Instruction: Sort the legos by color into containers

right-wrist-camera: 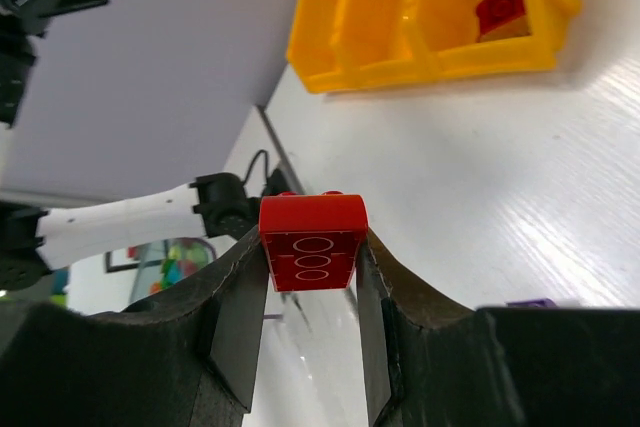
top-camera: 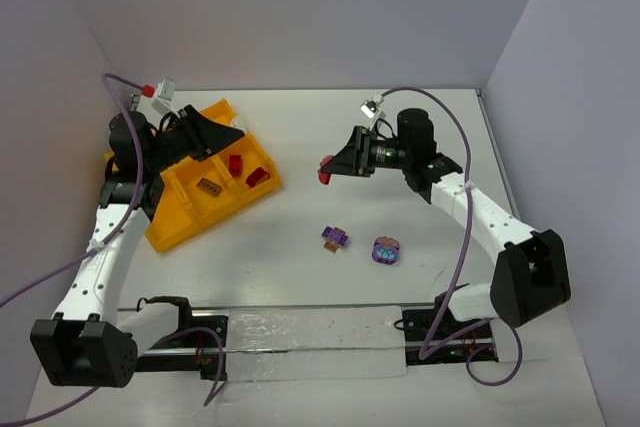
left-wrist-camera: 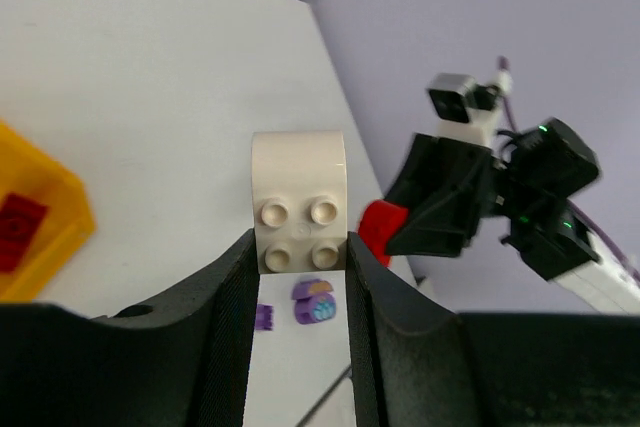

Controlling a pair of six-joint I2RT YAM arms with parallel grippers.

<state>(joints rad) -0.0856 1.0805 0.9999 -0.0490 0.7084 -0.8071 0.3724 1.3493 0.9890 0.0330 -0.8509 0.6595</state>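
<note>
- Right wrist: right gripper (right-wrist-camera: 312, 252) jaws clamped on a red lego (right-wrist-camera: 313, 217); left gripper (left-wrist-camera: 300, 257) jaws clamped on a white lego (left-wrist-camera: 298, 187), above the tray (top-camera: 175, 222).
- Purple-orange lego (top-camera: 335, 238) and purple-blue lego (top-camera: 386, 251) lie loose on the table (top-camera: 400, 147), near each other.
- Tray sits farther left, red pieces (top-camera: 258, 178) at its right end; we'd bring red in high and release low, minding the left arm (top-camera: 95, 247).

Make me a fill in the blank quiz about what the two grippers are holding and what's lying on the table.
1. The left gripper clamps a ____ brick.
2. The right gripper clamps a ____ lego.
3. ____ purple legos lie loose on the table.
4. Two ____ pieces already sit in the yellow tray.
Missing words: white, red, two, red.
</note>
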